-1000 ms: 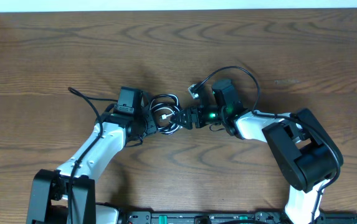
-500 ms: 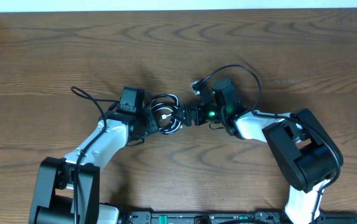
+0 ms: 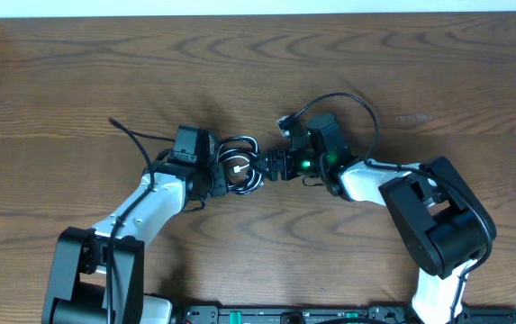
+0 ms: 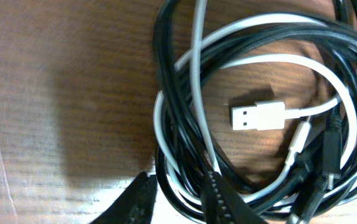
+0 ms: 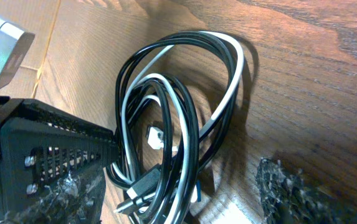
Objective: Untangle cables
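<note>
Holding the left claw (image 4: 178, 180), partly open, over black and white strands at the left edge of the cables (image 3: 239, 168), bundled in one coil on the bench (image 3: 239, 72) midway between both arms. Holding the right claw (image 5: 189, 158) wide apart, gripping nothing, straddling the coil's right side and brushing its loops. Showing a white USB plug (image 4: 257, 116) inside the coil.

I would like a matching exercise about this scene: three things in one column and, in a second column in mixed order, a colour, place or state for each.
1. USB plug
2. right tool
3. table

A. open, one finger on each side of the cables
B. brown wood
C. white, lying inside the coil

Pairs: 1-C, 2-A, 3-B
</note>
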Available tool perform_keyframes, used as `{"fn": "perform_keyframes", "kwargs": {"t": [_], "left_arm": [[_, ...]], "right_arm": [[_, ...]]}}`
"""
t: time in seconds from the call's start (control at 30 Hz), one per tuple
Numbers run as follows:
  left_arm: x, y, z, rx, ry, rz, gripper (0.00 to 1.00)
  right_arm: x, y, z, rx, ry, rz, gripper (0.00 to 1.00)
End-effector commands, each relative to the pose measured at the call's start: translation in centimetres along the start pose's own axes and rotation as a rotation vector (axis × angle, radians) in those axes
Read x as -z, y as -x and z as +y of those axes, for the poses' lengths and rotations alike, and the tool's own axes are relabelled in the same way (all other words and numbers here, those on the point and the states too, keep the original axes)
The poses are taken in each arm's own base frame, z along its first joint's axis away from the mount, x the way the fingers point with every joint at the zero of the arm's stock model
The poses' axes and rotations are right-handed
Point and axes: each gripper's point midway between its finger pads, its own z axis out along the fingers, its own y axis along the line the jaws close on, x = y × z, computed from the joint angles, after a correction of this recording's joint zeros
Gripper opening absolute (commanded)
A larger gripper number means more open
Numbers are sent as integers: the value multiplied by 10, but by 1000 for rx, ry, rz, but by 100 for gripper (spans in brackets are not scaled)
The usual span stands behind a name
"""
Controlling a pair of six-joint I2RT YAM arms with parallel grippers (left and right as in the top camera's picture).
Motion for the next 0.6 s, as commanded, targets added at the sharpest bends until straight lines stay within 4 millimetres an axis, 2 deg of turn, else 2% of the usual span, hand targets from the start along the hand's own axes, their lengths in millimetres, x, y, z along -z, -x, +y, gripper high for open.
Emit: {"fn": "perform_keyframes", "kwargs": {"t": [0.0, 0.2, 0.47, 0.57], "left_arm": [[-4, -6, 13, -138, 55, 18, 31], [-3, -3, 24, -89, 119, 3, 31], [14, 8, 16, 13, 125, 26, 31], [16, 11, 6, 32, 78, 30, 34]], "right_arm": [[-4, -3, -4, 3, -21, 4, 73], [-4, -3, -4, 1, -22, 7, 73], [-4, -3, -4, 1, -22, 7, 74], [-4, -3, -4, 1, -22, 7, 74]]}}
